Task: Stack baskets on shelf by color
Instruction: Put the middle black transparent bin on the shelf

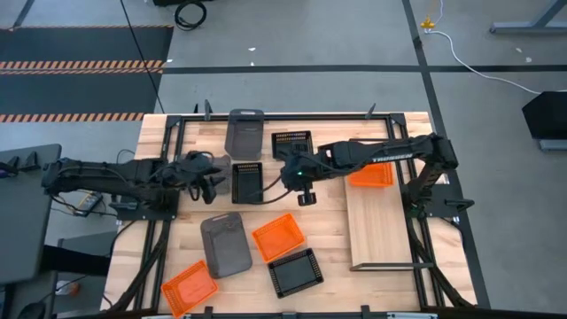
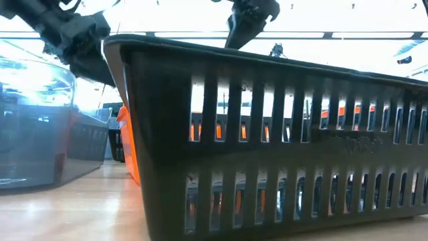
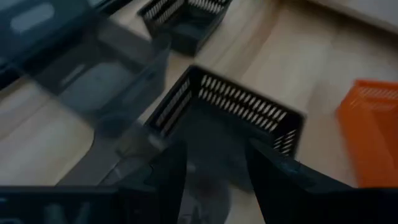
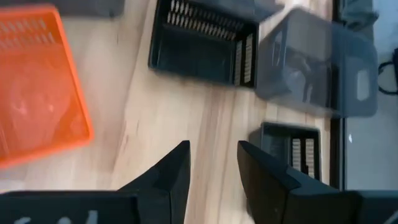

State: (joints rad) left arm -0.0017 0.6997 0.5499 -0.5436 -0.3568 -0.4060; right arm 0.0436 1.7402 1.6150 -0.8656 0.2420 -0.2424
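Note:
Baskets lie scattered on the tabletop. A black slatted one (image 1: 248, 182) sits between my two grippers, with another black one (image 1: 292, 142) and a grey one (image 1: 245, 133) farther back. Nearer the front lie a grey (image 1: 226, 244), an orange (image 1: 278, 237), a black (image 1: 295, 271) and another orange basket (image 1: 189, 288). One orange basket (image 1: 370, 175) rests on the far end of the shelf (image 1: 383, 230). My left gripper (image 1: 211, 184) (image 3: 214, 146) hovers open just left of the middle black basket (image 3: 230, 118). My right gripper (image 1: 306, 195) (image 4: 213, 146) hangs open over bare wood to its right.
The shelf board lies along the table's right side, bare on its near part. A dark metal frame (image 1: 177, 133) runs along the table's edges. In the low view the front black basket (image 2: 281, 147) fills most of the picture.

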